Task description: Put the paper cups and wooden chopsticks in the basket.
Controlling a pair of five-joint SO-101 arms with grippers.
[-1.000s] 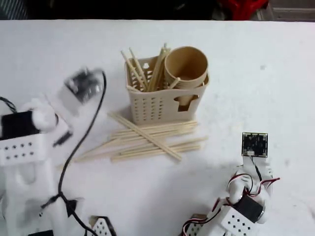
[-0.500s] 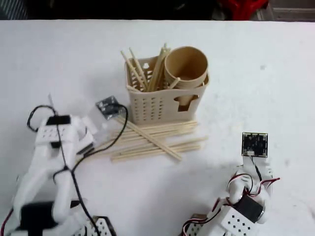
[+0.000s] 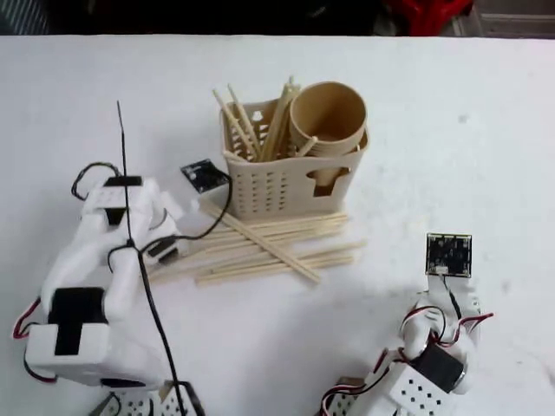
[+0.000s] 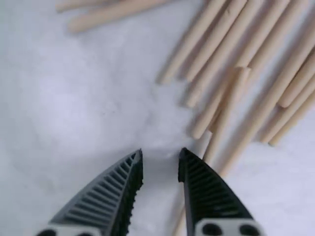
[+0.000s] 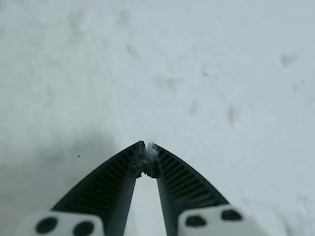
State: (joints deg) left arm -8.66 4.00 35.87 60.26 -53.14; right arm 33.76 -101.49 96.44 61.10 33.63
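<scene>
White table (image 3: 451, 113) carries loose chopsticks (image 3: 269, 247) just before the basket (image 3: 277, 186), which already holds a paper cup (image 3: 328, 113) and more of them. Left end effector (image 4: 160, 153) hangs low at their ends, slightly parted, empty (likely lining up a grasp). Its wrist view makes that gap plain; from above the arm hides it. Right end effector (image 5: 146, 158), well apart, is clenched on nothing.

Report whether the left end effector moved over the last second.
Yes: the left end effector swung right toward the basket, reaching the loose chopsticks.
</scene>
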